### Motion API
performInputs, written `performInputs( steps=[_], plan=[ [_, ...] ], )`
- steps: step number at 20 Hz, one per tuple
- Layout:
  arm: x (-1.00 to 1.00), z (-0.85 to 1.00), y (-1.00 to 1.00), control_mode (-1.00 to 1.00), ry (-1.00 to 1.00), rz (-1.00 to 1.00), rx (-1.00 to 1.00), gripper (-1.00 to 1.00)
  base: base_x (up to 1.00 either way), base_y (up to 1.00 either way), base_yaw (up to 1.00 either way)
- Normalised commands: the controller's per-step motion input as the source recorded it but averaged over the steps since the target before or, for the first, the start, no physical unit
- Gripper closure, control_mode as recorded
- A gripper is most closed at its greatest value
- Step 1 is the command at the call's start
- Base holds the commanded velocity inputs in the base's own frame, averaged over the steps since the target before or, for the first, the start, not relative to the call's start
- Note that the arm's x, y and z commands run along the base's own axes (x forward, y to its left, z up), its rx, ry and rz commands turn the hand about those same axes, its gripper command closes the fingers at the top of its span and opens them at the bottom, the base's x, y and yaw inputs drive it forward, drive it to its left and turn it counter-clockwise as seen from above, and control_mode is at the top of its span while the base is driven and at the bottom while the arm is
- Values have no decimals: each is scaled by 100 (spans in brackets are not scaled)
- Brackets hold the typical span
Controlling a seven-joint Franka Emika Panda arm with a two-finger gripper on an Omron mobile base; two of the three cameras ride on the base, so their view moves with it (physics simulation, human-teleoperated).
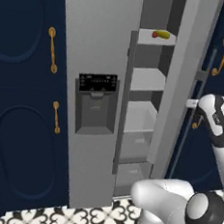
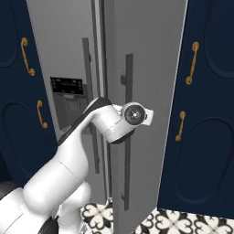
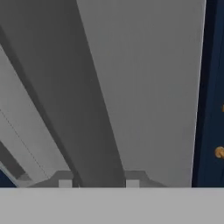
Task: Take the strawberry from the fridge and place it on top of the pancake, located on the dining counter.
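The fridge [image 1: 98, 45] stands with its right door [image 2: 151, 91] swung partly out, baring pale inner shelves. On the top shelf lies the strawberry [image 1: 155, 34], tiny and red, touching a yellow elongated item [image 1: 163, 34]. My gripper [image 3: 99, 183] is at the open door's long dark handle [image 3: 87, 109], one fingertip [image 3: 65, 183] on each side, shut on it. The left base view puts the hand [image 1: 194, 105] on that handle, far below and right of the strawberry. The pancake and the dining counter are out of view.
Navy cabinets with brass handles [image 1: 53, 50] flank the fridge on both sides [image 2: 192, 64]. The left door carries a dark dispenser panel [image 1: 97, 83]. Lower shelves and a drawer [image 1: 139, 121] sit inside. Patterned floor tiles [image 1: 74, 219] lie in front.
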Motion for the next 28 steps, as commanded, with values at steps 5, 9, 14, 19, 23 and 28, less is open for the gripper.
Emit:
performInputs(
  steps=[5,9,14,19,23,28],
  plan=[
    [-65,8,-83,-100,13,0,6,-100,0,0,0],
    [-76,23,-98,-100,15,0,5,-100,0,0,0],
    [-65,14,0,-100,13,-4,-11,-100,0,0,0],
    [-50,14,100,-100,22,-2,-64,-100,0,0,0],
    [0,1,100,-100,32,0,-67,-100,0,0,0],
    [8,0,100,-100,36,0,-62,-100,0,0,0]
  ],
)
